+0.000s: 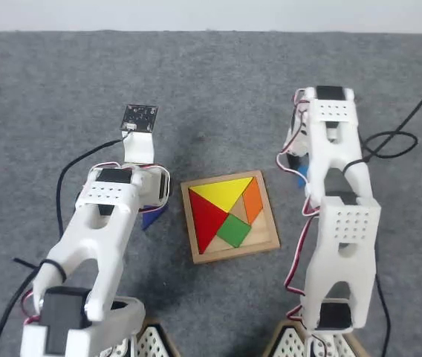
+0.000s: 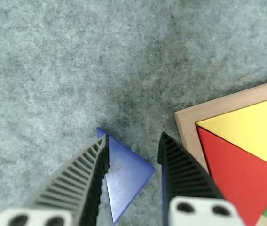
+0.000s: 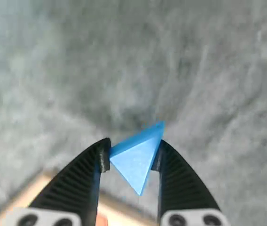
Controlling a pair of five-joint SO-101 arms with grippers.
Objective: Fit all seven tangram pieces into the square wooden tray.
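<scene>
Your left gripper (image 2: 135, 137), jaws apart over dark blue triangle (image 2: 124, 176) near tray (image 1: 235, 253), right gripper (image 3: 133, 143) clamped on light blue triangle (image 3: 136, 159)

No lettering, number, label or sign could be read. The blue triangle (image 3: 136, 160) clamped in the right tool (image 3: 132, 145) bore a plain face. Any marking on the small dark board (image 1: 138, 117) beyond the left tool (image 2: 133, 141) was too small to make out.
</scene>
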